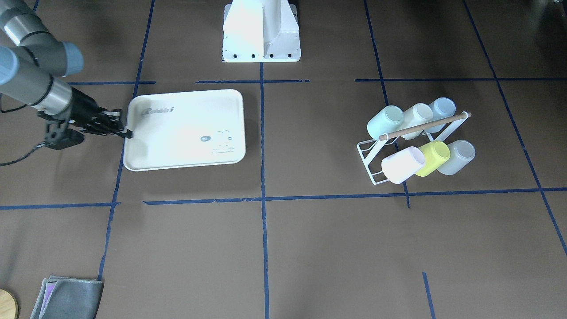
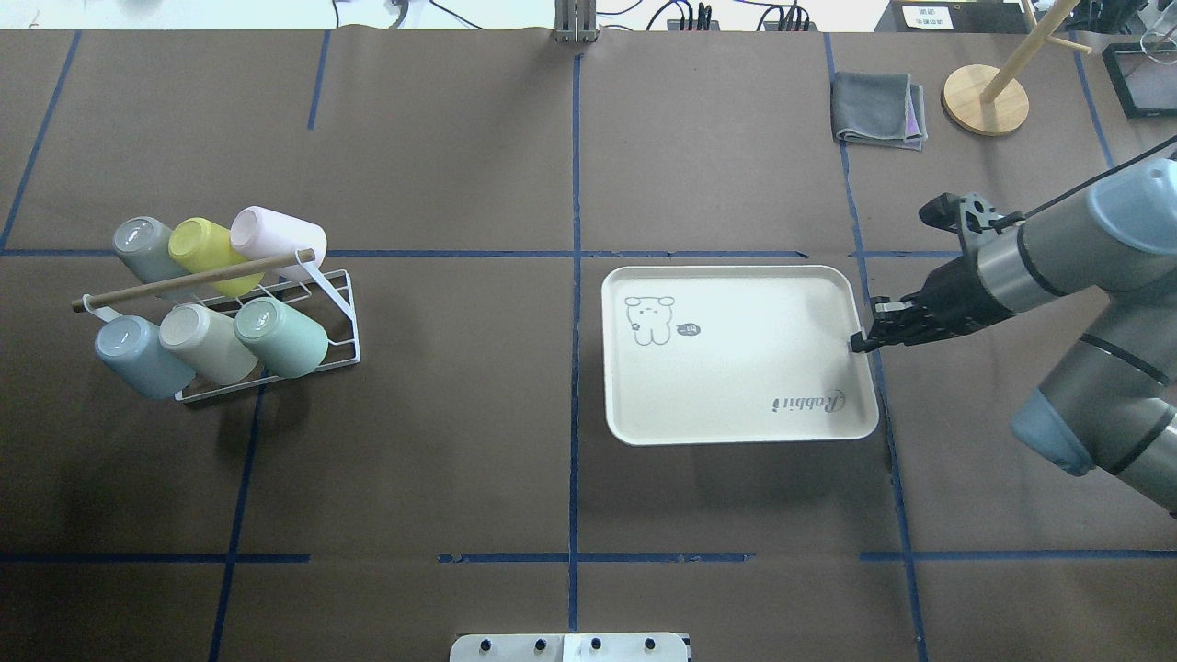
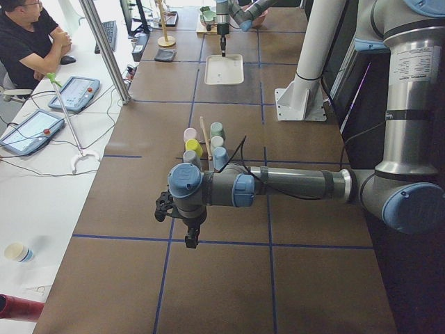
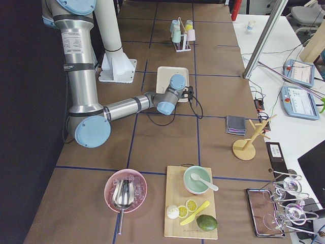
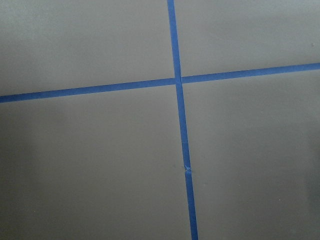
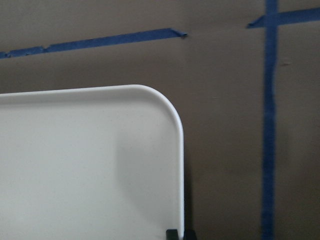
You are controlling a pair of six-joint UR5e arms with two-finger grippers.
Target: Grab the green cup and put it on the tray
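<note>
One green cup (image 2: 280, 336) concerns you. It sits tilted on the white wire rack (image 2: 193, 279), mouth down, with its closed base raised toward the robot's edge of the table (image 2: 460, 441). It is the end cup of the rack's nearer row, on the side closest to the table's centre. It touches, or all but touches, the cream cup (image 2: 207, 342) beside it, and the blue cup (image 2: 138, 354) lies beyond that.

By its look it is thin moulded plastic: light, stiff and unlikely to break, but smooth and tapered, so it could slip. You would do best to grip across the body a little below the base, with one finger on the free side away from the cream cup. Draw it off along its own tilt, not straight up.

The rack stands toward the table's left end. The tray (image 2: 736, 368) is held up off the table to the right of centre.

The right gripper (image 2: 860, 342) has its fingers drawn together at the tray's edge nearest the right end, apparently pinching the rim. The left gripper (image 3: 190, 240) hangs over the tabletop beyond the rack, toward the left end. Whether its fingers are parted or closed, I cannot tell.
</note>
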